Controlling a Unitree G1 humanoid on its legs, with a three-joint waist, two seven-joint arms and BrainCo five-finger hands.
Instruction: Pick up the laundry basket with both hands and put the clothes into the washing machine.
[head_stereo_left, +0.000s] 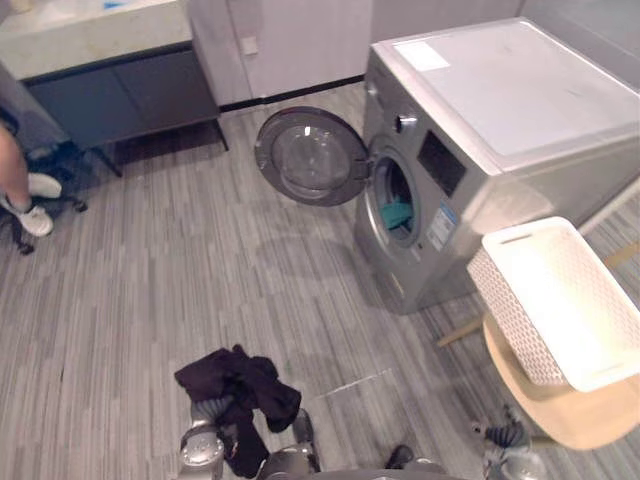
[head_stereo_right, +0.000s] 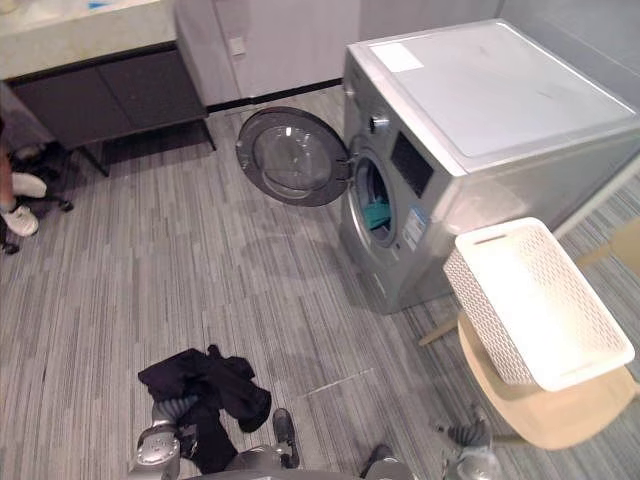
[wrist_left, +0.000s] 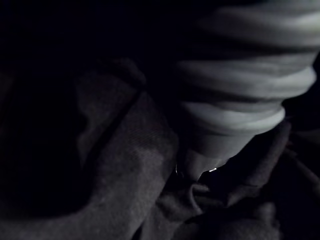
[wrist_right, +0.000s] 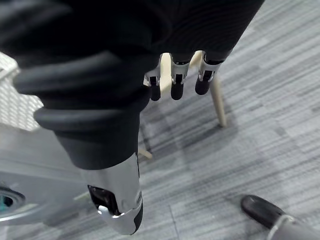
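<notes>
I find the washing machine (head_stereo_left: 510, 100) standing on the right side of the grey plank floor (head_stereo_left: 180, 290), its round door (head_stereo_left: 312, 157) swung wide open to the robot's left. A teal cloth (head_stereo_left: 397, 215) lies inside the drum, just behind the opening. The white laundry basket (head_stereo_left: 510, 310) sits tilted on a pale wooden chair (head_stereo_left: 570, 415), just beside the machine's near corner and apart from both hands. A dark garment (head_stereo_left: 240, 385) is draped in a bunch over the left hand (head_stereo_left: 207, 410), low in the head view. In the wrist view cloth covers everything past the ribbed cover, so I cannot tell how that hand's fingers are set. The right hand (wrist_right: 175, 75) hangs above the floor close to the chair's legs, fingers (wrist_right: 176, 87) straight and relaxed, thumb apart (open posture). A person's white shoe (head_stereo_left: 30, 215) shows at the far left edge.
</notes>
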